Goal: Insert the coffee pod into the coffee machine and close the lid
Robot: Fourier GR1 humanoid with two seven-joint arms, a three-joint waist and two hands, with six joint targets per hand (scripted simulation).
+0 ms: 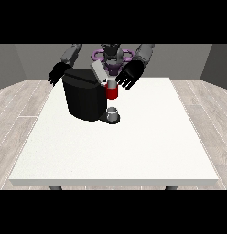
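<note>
A black coffee machine (84, 98) stands on the white table (120, 146) at the back left. Its grey lid (99, 72) is tilted up, open. A red pod holder (112, 92) juts from the machine's front, above a small grey cup (113, 112) on the drip base. The hand at the view's right (130, 74) hovers just right of the lid and above the red holder, fingers spread downward. Behind the machine's left top corner, the hand at the view's left (57, 73) hangs with fingers extended. No coffee pod is plainly visible.
The table's front and right stretch out bare white in front of the machine. The robot's torso (111, 57) stands just behind the machine. Wooden floor surrounds the table.
</note>
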